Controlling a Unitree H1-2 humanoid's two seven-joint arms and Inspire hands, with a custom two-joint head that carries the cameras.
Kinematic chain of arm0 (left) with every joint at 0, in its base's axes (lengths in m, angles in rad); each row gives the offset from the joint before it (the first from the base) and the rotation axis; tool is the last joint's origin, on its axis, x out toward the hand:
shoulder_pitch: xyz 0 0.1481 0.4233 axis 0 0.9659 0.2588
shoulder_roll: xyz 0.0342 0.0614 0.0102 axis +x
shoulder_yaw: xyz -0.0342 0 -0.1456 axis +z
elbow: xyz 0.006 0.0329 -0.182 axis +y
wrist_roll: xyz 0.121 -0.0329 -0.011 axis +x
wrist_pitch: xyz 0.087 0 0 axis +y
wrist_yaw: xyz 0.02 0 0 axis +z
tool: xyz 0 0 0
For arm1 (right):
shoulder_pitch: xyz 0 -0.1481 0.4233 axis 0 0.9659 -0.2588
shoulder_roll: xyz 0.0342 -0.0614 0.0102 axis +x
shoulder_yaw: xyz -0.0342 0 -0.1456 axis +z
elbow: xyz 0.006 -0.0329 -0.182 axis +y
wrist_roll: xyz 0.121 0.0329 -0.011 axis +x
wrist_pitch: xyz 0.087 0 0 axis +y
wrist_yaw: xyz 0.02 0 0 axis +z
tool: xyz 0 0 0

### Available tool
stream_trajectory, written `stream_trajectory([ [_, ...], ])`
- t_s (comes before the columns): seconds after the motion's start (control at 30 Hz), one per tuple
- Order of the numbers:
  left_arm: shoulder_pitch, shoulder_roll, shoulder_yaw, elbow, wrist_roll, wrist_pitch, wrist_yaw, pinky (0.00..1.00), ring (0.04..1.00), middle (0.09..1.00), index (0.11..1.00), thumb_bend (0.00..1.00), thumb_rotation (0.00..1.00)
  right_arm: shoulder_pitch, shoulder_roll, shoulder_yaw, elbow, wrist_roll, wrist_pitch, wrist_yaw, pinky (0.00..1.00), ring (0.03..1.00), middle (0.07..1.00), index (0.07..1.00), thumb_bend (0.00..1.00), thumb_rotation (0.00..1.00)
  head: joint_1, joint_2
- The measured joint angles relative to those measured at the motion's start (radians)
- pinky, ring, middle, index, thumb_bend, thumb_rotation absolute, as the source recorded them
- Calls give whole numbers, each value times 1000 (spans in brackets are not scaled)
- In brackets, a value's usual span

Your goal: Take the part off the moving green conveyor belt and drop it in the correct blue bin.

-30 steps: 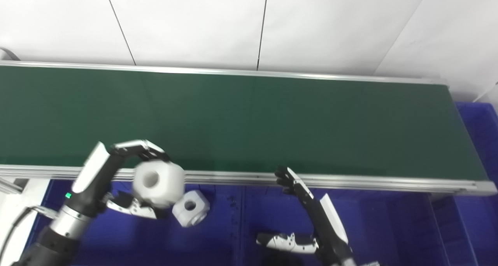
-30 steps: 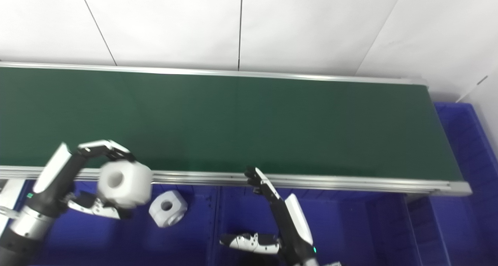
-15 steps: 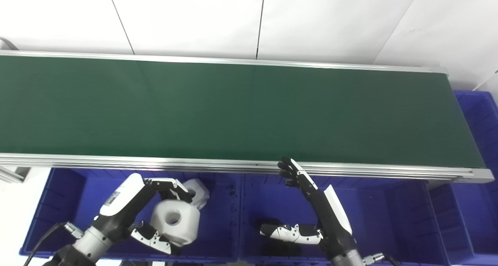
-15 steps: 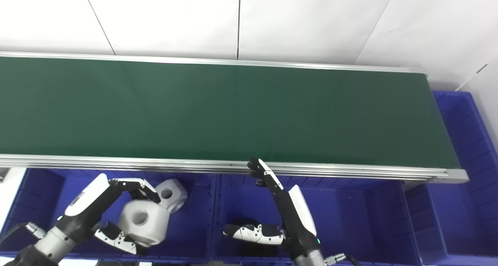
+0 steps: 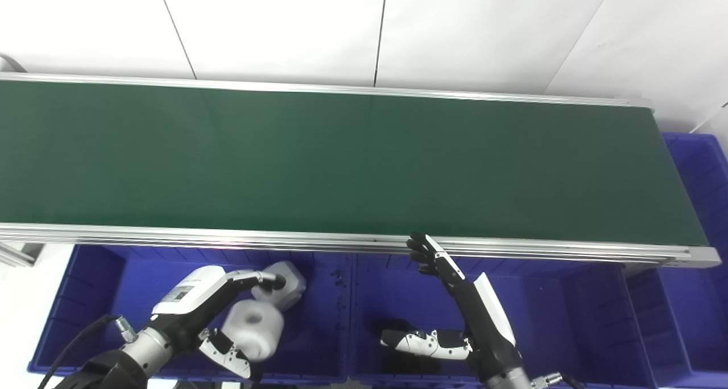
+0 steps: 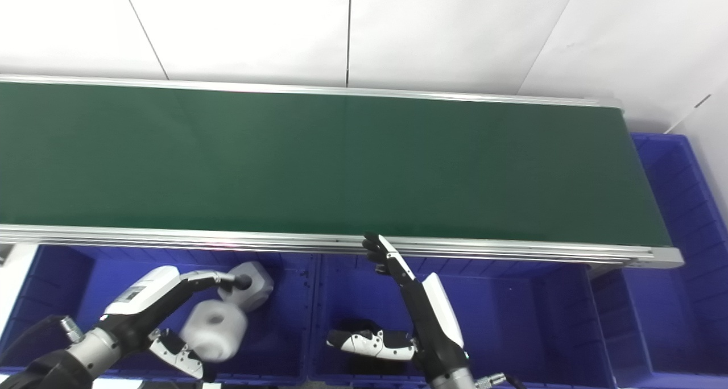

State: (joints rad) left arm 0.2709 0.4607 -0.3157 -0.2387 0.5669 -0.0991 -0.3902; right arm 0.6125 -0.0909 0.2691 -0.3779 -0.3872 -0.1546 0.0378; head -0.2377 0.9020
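Note:
A white blocky part (image 5: pixel 253 327) with a round hole shows blurred inside the left blue bin (image 5: pixel 85 298), between the straightened fingers (image 5: pixel 253 276) and the thumb of my left hand (image 5: pixel 199 315). That hand is open and no longer grips the part. A second white part of the same kind (image 5: pixel 289 284) lies in the same bin, just beyond the fingertips. My right hand (image 5: pixel 466 303) is open over the middle blue bin (image 5: pixel 546 321), fingers pointing up at the belt's near rail, thumb spread left, holding nothing. The green conveyor belt (image 5: pixel 341 161) carries no part.
The belt's metal near rail (image 5: pixel 341 242) runs just above the bins. Another blue bin (image 5: pixel 702 173) stands beyond the belt's right end. A white wall backs the belt. A cable (image 5: pixel 74 343) trails from my left wrist.
My left hand moved from the belt's edge down into the left bin with the white part, then its fingers straightened and let go. The right hand stayed put. The camera tilted down.

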Motion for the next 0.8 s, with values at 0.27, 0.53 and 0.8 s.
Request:
stream_trajectory([
  [0.27, 30, -103, 43, 40, -416, -157, 3, 978, 999, 1000, 1000, 812, 384, 3, -12, 0, -3, -22, 23, 18, 796, 867, 904, 947, 855, 336, -17, -21],
  [0.53, 41, -145, 55, 109, -542, -269, 7, 956, 999, 1000, 1000, 855, 429, 11, -13, -7, -3, -22, 27, 18, 815, 882, 917, 953, 856, 301, -15, -34],
  [0.8, 55, -143, 57, 117, -573, -272, 0, 967, 1000, 1000, 1000, 853, 398, 10, -13, -6, -2, -16, 36, 21, 810, 884, 919, 950, 851, 295, -14, -35],
])
